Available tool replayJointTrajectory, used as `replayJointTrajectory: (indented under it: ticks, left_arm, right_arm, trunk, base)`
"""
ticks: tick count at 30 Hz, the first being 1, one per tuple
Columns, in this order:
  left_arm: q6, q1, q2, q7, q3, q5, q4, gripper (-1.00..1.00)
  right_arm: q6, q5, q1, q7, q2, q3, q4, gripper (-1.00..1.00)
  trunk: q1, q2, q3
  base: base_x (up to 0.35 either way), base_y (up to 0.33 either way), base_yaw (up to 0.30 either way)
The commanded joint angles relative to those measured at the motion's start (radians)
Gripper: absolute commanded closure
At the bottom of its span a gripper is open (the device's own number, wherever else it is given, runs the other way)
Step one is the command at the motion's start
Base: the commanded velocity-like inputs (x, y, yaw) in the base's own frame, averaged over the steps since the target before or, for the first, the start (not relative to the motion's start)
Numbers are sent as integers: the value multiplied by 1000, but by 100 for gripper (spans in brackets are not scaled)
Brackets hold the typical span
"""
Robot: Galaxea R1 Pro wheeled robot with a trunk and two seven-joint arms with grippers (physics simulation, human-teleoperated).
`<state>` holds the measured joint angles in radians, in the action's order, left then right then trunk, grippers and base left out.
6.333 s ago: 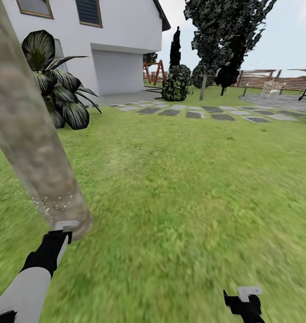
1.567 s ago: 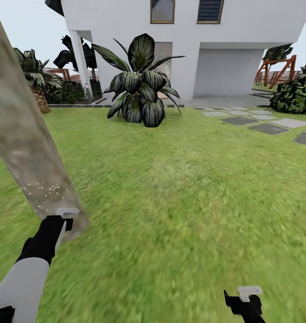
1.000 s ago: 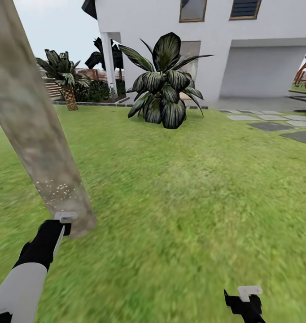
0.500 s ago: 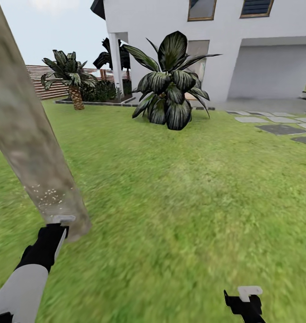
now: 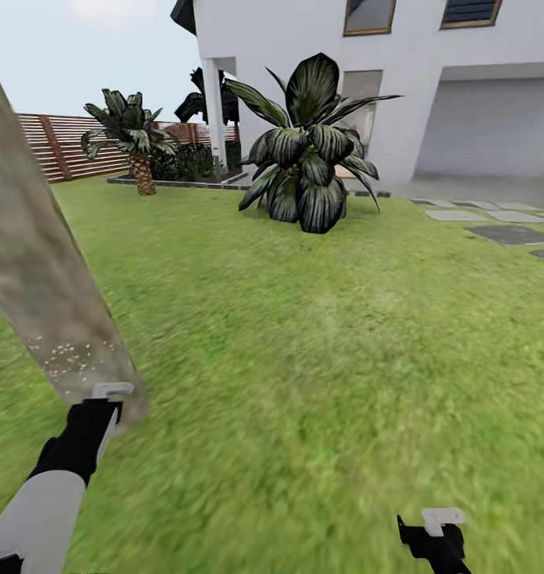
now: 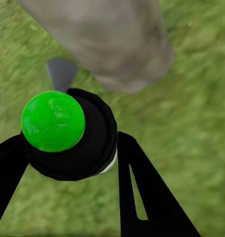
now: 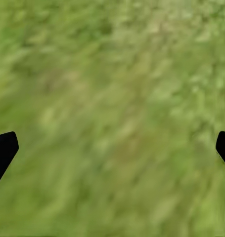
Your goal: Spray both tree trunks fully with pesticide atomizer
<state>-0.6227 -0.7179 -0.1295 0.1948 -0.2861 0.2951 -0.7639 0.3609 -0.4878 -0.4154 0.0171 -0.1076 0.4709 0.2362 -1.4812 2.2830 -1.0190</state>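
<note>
The tree trunk [image 5: 45, 311], a smooth, mottled grey-beige column, is leaning across the lawn at nine o'clock, pale specks dotting it near its base. The left gripper [image 6: 75, 153] is pointing at that base, its black fingers [image 6: 142, 192] clasping the pesticide atomizer [image 6: 72, 133], a round dark bottle showing a glossy green cap. The right gripper [image 7: 112, 148] is hanging over blurry grass [image 7: 117, 98], fingers spread wide.

- The tree trunk [image 5: 45, 295] looks rough and matt, mottled grey-beige, flecked with pale specks low down
- The floor [image 5: 328, 335] is blurry matt grass
- The fence [image 5: 53, 143] is brown slatted wood
- The pesticide atomizer [image 6: 72, 131] is smooth dark plastic, with a bright green glossy ball on it
- The house wall [image 5: 288, 32] is flat matt white
</note>
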Motion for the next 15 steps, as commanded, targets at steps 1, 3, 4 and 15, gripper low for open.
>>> replayJointTrajectory:
  ticks: [1, 3, 4, 15]
  left_arm:
    - [0, 0, -1, 0, 0, 1, 0, 100]
    - [0, 2, -4, 3, -2, 1, 0, 100]
    - [0, 7, -6, 11, -2, 0, 0, 100]
    - [0, 11, -10, 35, -2, -4, 0, 100]
  right_arm:
    - [0, 0, 0, 0, 0, 0, 0, -100]
    - [0, 0, 0, 0, 0, 0, 0, -100]
    - [0, 0, 0, 0, 0, 0, 0, -100]
    - [0, 0, 1, 0, 0, 0, 0, -100]
  trunk:
    - [0, 0, 0]
    - [0, 0, 0]
    - [0, 0, 0]
    - [0, 0, 0]
  base:
    - [151, -240, 268]
    - [151, -240, 274]
    - [151, -240, 276]
    - [163, -239, 277]
